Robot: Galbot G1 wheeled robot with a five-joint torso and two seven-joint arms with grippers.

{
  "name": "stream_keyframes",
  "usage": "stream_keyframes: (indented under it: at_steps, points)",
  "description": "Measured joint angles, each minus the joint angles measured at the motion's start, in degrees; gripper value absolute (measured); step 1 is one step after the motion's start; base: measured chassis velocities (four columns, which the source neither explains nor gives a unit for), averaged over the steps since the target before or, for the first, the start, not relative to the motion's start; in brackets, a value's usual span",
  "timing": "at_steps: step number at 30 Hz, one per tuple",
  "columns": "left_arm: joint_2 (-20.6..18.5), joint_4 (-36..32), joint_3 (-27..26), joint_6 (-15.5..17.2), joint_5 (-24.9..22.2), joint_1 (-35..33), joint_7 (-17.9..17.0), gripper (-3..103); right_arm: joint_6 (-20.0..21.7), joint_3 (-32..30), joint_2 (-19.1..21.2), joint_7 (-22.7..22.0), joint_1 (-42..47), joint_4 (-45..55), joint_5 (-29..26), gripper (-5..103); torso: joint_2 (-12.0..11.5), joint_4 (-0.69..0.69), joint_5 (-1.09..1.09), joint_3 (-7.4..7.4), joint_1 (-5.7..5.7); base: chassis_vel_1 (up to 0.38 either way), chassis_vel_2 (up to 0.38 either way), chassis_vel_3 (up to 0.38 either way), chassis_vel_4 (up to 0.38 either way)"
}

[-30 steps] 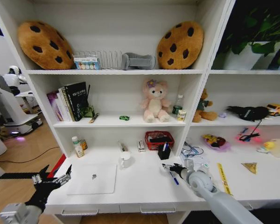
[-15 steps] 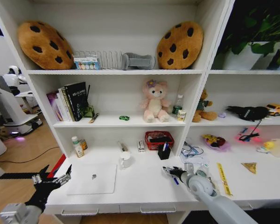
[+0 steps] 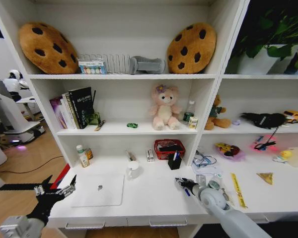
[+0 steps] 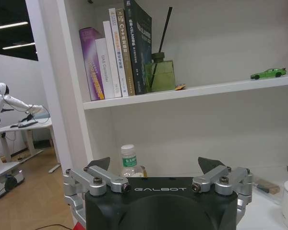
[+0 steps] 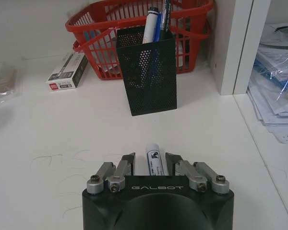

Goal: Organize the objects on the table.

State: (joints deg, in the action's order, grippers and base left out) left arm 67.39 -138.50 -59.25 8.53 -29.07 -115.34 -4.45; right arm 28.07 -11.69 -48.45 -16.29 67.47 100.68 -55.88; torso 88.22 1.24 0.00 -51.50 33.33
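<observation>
Your right gripper point(image 5: 151, 163) has brushed silver metal fingers on a matt black housing, closing around a smooth white plastic pen point(image 5: 154, 160) above the matt white table point(image 5: 48, 143). Ahead you see a black perforated metal pen holder point(image 5: 150, 72) and a glossy red basket point(image 5: 110, 33), probably plastic. The laptop point(image 3: 99, 189) looks like matt silver metal.

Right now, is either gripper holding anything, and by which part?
The right gripper straddles a white pen near one end; a closed grip cannot be told. The left gripper holds nothing.
</observation>
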Motion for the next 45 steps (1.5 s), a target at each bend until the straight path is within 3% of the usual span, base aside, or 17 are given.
stream_keyframes:
  at_steps: [1,4,8,16,18,19,21,25,27,30,33,45]
  points:
    - [0.00,0.00,0.00,0.00,0.00,0.00,0.00,100,0.00,0.00,0.00,0.00,0.00,0.00,0.00,36,0.00,0.00,0.00,0.00,0.00,0.000,0.000,0.000,0.000]
    - [0.00,0.00,0.00,0.00,0.00,0.00,0.00,100,-0.55,-0.41,-0.16,-0.02,0.73,0.12,0.22,21,0.00,0.01,0.00,0.00,0.00,0.000,0.000,0.000,0.000]
    - [0.00,0.00,0.00,0.00,0.00,0.00,0.00,100,-0.89,-0.80,-0.31,-0.12,0.91,0.16,0.21,12,0.00,0.00,0.01,0.00,0.00,0.000,0.000,0.000,0.000]
    - [0.00,0.00,0.00,0.00,0.00,0.00,0.00,100,-1.69,-0.91,-0.27,-0.15,0.03,0.60,0.16,12,0.00,0.00,0.01,0.00,0.00,0.000,0.000,0.000,0.000]
    - [0.00,0.00,0.00,0.00,0.00,0.00,0.00,100,-6.80,-1.26,-0.34,1.65,-0.84,1.04,2.70,12,0.00,0.01,0.00,0.00,0.00,0.000,0.000,0.000,0.000]
    - [0.00,0.00,0.00,0.00,0.00,0.00,0.00,100,-6.80,-1.26,-0.34,1.65,-0.84,1.04,2.70,12,0.00,0.01,0.00,0.00,0.00,0.000,0.000,0.000,0.000]
    - [0.00,0.00,0.00,0.00,0.00,0.00,0.00,100,-14.22,-1.20,-0.60,3.91,-3.33,1.33,7.44,12,0.00,0.01,0.01,0.00,0.00,0.000,0.000,0.000,0.000]
    - [0.00,0.00,0.00,0.00,0.00,0.00,0.00,100,-18.06,-0.58,-0.87,4.94,-6.49,1.19,9.48,12,0.00,0.00,-0.01,0.00,0.00,0.000,0.000,0.000,0.000]
    - [0.00,0.00,0.00,0.00,0.00,0.00,0.00,100,-22.37,1.82,-1.99,5.31,-12.12,-2.66,11.96,12,0.00,0.00,-0.01,0.00,0.01,0.000,0.000,0.000,0.000]
    - [0.00,0.01,0.00,0.00,0.00,0.00,0.00,100,-24.26,2.90,-2.63,5.74,-14.05,-5.47,14.10,12,-0.01,-0.02,0.00,0.00,0.01,0.000,0.000,0.000,0.000]
    - [0.00,0.00,0.00,0.00,0.00,0.00,0.00,100,-29.37,6.06,-4.81,8.02,-20.05,-13.79,19.12,12,-0.01,0.00,0.00,-0.01,0.02,0.000,0.000,0.000,0.000]
    - [0.00,0.00,0.00,0.00,0.00,-0.01,0.00,100,-37.06,10.18,-9.33,8.74,-26.50,-24.20,26.12,12,-0.01,0.00,-0.01,-0.01,0.02,0.000,0.000,0.000,0.000]
